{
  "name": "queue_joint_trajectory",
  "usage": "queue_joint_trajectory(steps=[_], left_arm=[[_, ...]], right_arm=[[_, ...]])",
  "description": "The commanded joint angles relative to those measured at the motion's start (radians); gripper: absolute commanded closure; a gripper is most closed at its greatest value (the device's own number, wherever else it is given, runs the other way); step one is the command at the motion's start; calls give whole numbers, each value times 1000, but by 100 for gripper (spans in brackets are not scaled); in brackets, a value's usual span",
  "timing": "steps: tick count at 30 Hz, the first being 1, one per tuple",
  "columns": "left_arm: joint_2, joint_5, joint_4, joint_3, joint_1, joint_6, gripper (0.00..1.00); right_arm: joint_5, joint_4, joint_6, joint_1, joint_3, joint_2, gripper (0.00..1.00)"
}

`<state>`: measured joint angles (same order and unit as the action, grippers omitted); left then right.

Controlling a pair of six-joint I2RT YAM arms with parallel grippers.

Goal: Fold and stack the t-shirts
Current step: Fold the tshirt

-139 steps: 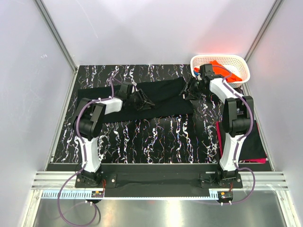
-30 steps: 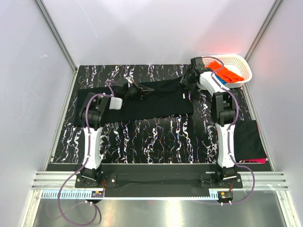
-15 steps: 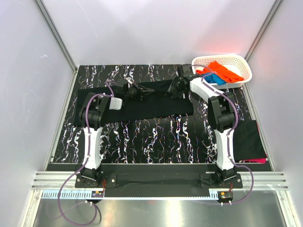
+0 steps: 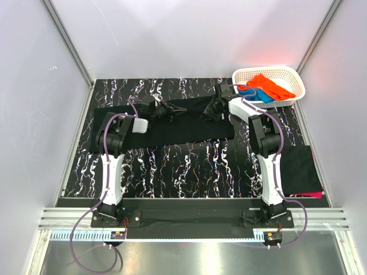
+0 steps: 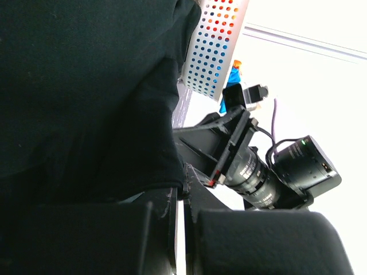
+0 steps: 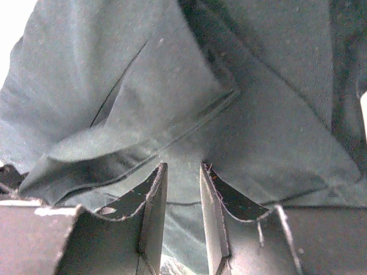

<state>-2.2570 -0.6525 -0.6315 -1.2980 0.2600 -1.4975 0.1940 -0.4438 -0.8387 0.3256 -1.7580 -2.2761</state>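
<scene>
A large black t-shirt (image 4: 172,129) lies spread across the far middle of the marbled table. My left gripper (image 4: 172,112) is at its far edge, and in the left wrist view its fingers (image 5: 184,186) are shut on a fold of the black cloth (image 5: 86,103). My right gripper (image 4: 207,112) is down on the shirt's far right part. In the right wrist view its jaws (image 6: 182,169) stand a little apart, with the cloth and a hem seam (image 6: 189,123) lying flat beneath them and nothing pinched. Orange (image 4: 274,86) and blue (image 4: 255,93) shirts lie in the basket.
The white lattice basket (image 4: 298,86) stands at the far right corner; it also shows in the left wrist view (image 5: 215,51). A folded black shirt (image 4: 299,166) lies on a magenta one (image 4: 314,195) at the near right. The right arm's camera (image 5: 258,172) is close to my left gripper.
My right gripper has moved left from beside the basket onto the black shirt's far right part. My left gripper has held still over the last second on the shirt's far edge.
</scene>
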Motion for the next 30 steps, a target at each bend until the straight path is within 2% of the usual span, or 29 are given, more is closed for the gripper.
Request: queue_joint_trajectory(steps=[1,24,30], left_arm=[[30,-27,-60,12,-5,13,100],[25,-52,-53,22,-5,22,100],[8,-47,-51,20,-5,23,100]], right_arm=[[-30,33,-22,-16,-49,-23,64],[-45,39,-42,-74,-172,-129,64],[-45,45,-129,-83,-182,-143,60]])
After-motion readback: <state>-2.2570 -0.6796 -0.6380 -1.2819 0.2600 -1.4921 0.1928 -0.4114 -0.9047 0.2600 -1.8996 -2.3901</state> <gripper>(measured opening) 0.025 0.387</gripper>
